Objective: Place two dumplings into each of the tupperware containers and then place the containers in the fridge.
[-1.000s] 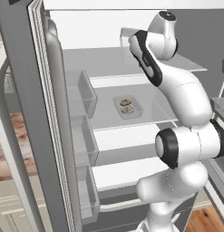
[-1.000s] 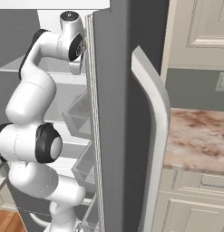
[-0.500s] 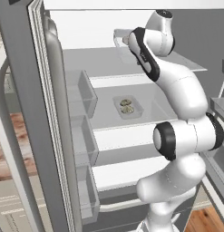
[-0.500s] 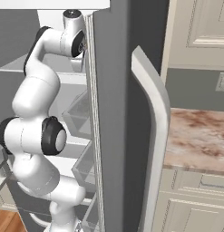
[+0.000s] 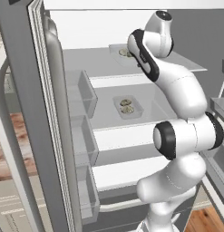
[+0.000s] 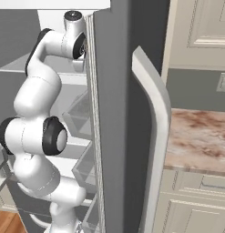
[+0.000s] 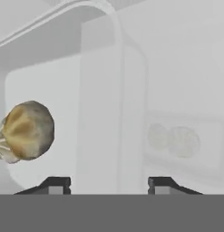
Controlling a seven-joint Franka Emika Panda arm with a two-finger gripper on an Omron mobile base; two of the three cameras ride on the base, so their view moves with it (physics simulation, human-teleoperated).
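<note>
In the left base view, one tupperware container (image 5: 128, 107) with two dumplings (image 5: 126, 105) is seen on the middle shelf of the open fridge (image 5: 109, 136); a second container (image 5: 124, 52) sits on the upper shelf, where the arm's hand is hidden behind the wrist.

In the right base view, the arm is reached into the fridge (image 6: 118, 113) behind its door edge.

In the hand view, the gripper (image 7: 109, 185) is seen released, its tips apart around the container wall (image 7: 109, 113); a dumpling (image 7: 28, 130) lies inside, left of the tips.
</note>
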